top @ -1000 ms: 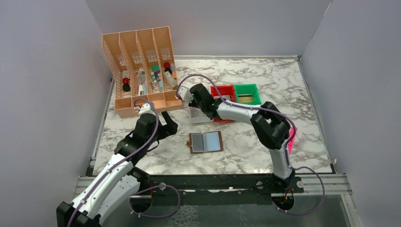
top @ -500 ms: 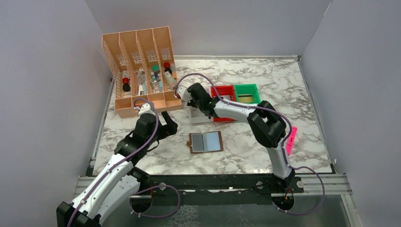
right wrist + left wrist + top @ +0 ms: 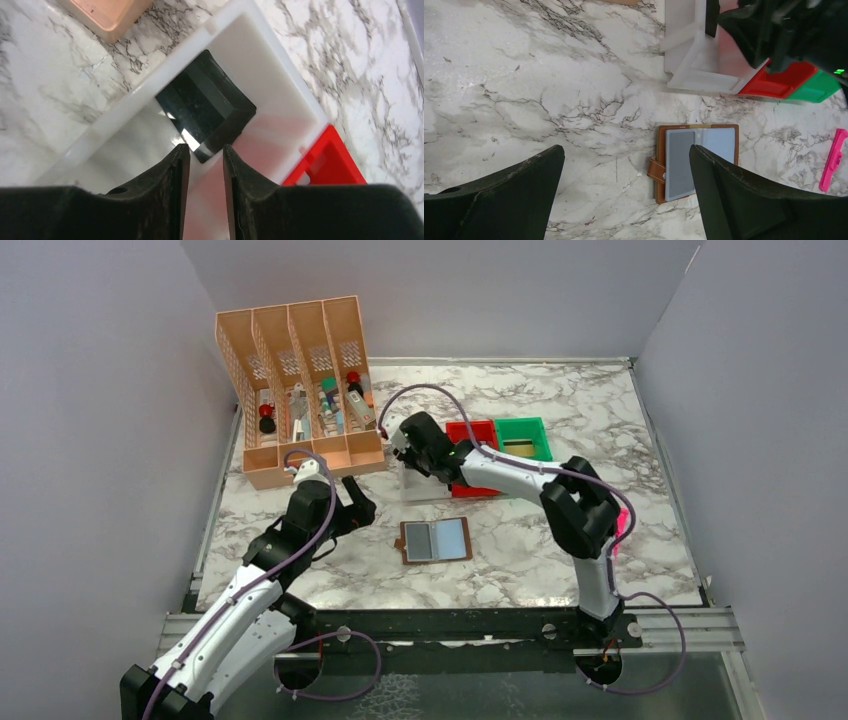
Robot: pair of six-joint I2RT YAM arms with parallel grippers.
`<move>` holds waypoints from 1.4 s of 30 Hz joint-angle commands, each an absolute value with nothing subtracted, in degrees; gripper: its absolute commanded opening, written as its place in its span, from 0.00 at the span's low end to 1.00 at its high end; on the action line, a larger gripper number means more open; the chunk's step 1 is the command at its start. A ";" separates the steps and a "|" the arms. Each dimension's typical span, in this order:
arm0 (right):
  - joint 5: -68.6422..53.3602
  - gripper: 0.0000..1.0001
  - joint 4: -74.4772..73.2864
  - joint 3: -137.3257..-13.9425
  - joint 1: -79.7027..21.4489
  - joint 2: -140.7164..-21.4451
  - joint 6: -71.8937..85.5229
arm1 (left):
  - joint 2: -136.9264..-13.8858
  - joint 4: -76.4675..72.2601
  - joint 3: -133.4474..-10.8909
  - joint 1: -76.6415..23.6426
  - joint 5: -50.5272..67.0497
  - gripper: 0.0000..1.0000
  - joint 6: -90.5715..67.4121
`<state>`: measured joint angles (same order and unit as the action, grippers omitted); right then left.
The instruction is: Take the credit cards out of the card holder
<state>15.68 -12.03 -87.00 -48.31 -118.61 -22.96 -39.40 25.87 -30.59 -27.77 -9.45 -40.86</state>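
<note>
Letting go is the step in hand, I judge. The right pincer point(image 3: 206, 147) hangs over the white bin point(image 3: 265, 65) with its jaws a little apart. A dark credit card point(image 3: 205, 107) lies in the bin just beyond its tips, one corner reaching toward the gap; whether that corner touches a pad I cannot tell.

To do this well, spread the jaws wider before lifting. Then rise straight up, so the card is not dragged out and the tips miss the bin wall and the red bin point(image 3: 330, 155) on the pincer's right.

The card holder point(image 3: 436, 540) lies open on the marble table point(image 3: 560, 420), well back from the right pincer and just to the right of the left pincer point(image 3: 626, 150), which hovers wide open and empty. More cards may sit inside, so pinning the holder's brown edge with the left would ease the next pull.
</note>
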 commanded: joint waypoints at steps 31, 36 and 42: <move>0.36 0.35 -6.75 -51.20 -57.37 -91.61 32.87 | -39.40 24.60 -29.17 -27.87 -8.60 0.99 -41.59; 2.46 0.39 -8.02 -54.21 -58.37 -94.37 33.05 | -39.59 24.61 -29.13 -27.81 -8.64 0.99 -41.64; 5.46 0.43 -11.52 -57.04 -58.95 -98.10 32.77 | -39.88 24.56 -29.05 -27.84 -8.63 0.99 -41.64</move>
<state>1.13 -7.66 -54.70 -58.37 -95.55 32.56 -40.05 25.85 -29.41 -27.77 -8.23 -41.34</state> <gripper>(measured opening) 0.420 0.987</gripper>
